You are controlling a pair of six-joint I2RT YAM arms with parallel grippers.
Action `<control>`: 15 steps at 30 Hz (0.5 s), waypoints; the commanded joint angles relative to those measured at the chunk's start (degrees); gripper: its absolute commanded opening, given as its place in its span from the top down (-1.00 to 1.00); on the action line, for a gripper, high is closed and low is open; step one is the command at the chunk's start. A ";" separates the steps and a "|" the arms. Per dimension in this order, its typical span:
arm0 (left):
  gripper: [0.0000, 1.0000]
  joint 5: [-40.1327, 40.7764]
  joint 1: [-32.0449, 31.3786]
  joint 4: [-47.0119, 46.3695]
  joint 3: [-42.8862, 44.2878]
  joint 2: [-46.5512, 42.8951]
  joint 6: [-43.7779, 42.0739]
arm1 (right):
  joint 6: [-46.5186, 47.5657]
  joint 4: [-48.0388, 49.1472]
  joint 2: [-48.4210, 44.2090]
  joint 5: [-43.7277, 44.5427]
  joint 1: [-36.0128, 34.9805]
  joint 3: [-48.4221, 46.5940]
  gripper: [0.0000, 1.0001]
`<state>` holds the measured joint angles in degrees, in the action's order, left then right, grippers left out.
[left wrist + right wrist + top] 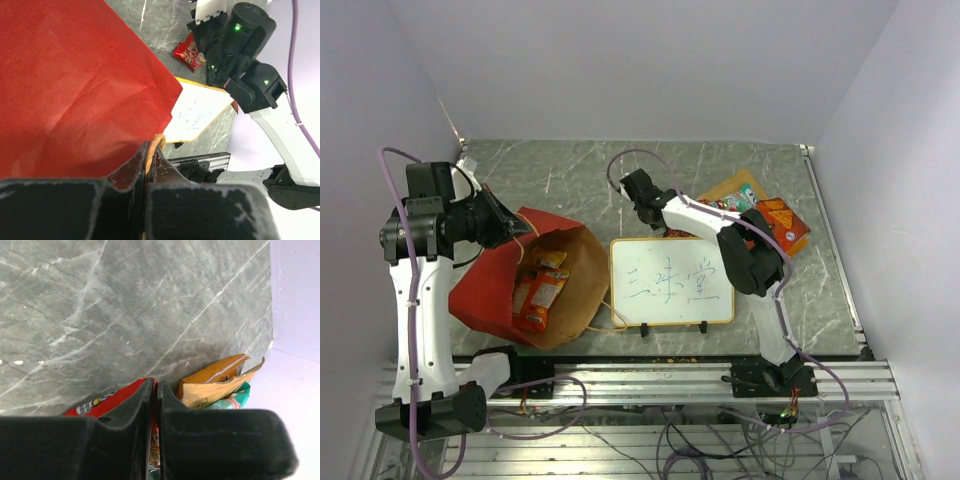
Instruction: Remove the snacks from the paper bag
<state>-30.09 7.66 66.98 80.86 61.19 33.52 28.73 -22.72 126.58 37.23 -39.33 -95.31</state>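
The paper bag (485, 290) lies on its side at the left, red outside and brown inside, with its mouth toward the whiteboard. Orange and yellow snacks (540, 290) lie inside it. My left gripper (520, 232) (150, 150) is shut on the bag's rope handle (159, 142) at the upper rim. Behind the whiteboard, my right gripper (658, 222) (155, 385) is shut on a small red packet (100, 402) (190, 52) that rests on the table. Beside it lie a large orange bag (740, 188) (215, 372), a teal packet (236, 396) and a red-orange packet (783, 222).
A framed whiteboard (670, 282) with writing lies flat on the table between the paper bag and the right arm's base. The grey marble table (580, 170) ends at white walls behind and to the right. An aluminium rail (650, 378) runs along the near edge.
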 commanded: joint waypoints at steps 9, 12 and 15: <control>0.86 -0.24 -0.30 -2.80 -2.64 -5.02 4.09 | -3.79 -2.23 -19.20 -1.23 0.94 -0.82 1.00; 0.86 0.49 -0.34 -2.01 -2.55 -4.86 3.79 | -4.86 -3.20 -22.93 -1.42 3.43 -0.26 1.00; 0.86 -0.31 -0.32 -2.61 -2.36 -4.22 4.00 | -4.81 -3.51 -26.36 -2.75 5.92 1.68 1.00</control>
<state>-29.93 7.66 65.78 78.67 56.80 36.93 24.99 -24.82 103.59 35.22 -36.80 -95.46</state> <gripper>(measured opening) 0.075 0.009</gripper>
